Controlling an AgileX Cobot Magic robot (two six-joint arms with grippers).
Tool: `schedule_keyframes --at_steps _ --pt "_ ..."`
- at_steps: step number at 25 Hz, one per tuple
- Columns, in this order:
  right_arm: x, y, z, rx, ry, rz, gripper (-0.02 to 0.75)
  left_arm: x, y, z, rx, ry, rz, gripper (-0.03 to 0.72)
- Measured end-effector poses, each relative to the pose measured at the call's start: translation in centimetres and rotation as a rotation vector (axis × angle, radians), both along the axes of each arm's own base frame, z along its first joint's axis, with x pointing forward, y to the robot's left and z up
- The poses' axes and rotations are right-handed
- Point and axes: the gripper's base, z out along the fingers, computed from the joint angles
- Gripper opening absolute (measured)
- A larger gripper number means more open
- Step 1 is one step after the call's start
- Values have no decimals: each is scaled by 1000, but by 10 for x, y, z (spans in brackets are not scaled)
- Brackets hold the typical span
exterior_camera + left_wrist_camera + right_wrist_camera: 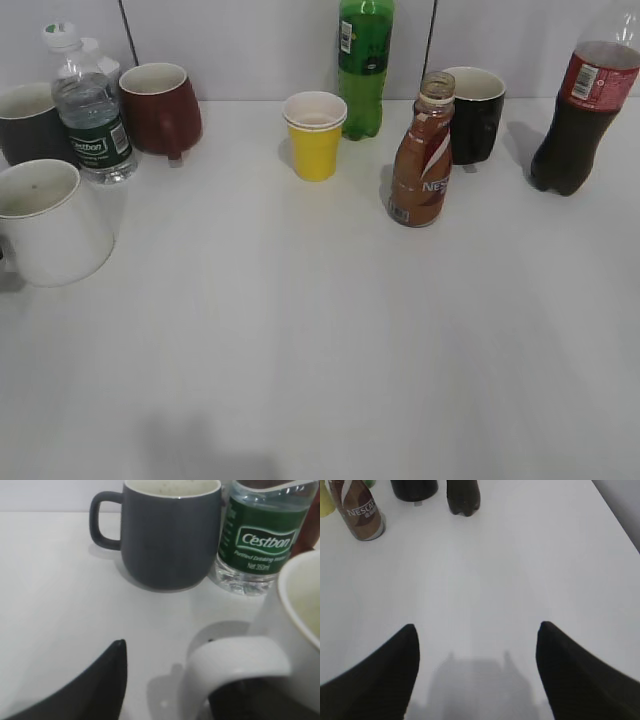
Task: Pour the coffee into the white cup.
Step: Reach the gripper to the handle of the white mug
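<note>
The white cup (50, 222) stands at the left edge of the table, and its handle (235, 662) fills the lower right of the left wrist view. My left gripper (175, 680) is open. Its left finger is apart from the handle, and a dark shape, likely its other finger, shows in the handle's loop. The brown Nescafe coffee bottle (421, 160) stands upright without a cap at the centre right. It also shows in the right wrist view (357, 510). My right gripper (476, 635) is open and empty over bare table. Neither gripper shows in the exterior view.
Behind the white cup stand a dark grey mug (167, 532), a Cestbon water bottle (92, 105) and a dark red mug (160, 105). A yellow paper cup (315, 135), a green bottle (364, 65), a black mug (475, 112) and a cola bottle (580, 110) line the back.
</note>
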Motion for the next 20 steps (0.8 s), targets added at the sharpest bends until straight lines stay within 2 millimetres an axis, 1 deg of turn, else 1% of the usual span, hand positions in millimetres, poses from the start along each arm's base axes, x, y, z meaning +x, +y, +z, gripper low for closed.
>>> schedule_keyframes --at_steps 4,7,8,13,14,20 --pt "0 0 0 0 0 0 570 10 -2 1 29 19 -53 345" --pt "0 0 0 0 0 0 570 21 -1 -2 39 29 -68 294" --pt "0 0 0 0 0 0 570 24 0 -4 38 27 -69 269" --pt "0 0 0 0 0 0 570 36 -1 -7 18 -51 -93 52" --pt "0 0 0 0 0 0 570 37 -1 -8 14 -56 -93 43" --pt "0 0 0 0 0 0 570 36 -3 -8 17 -66 -121 42"
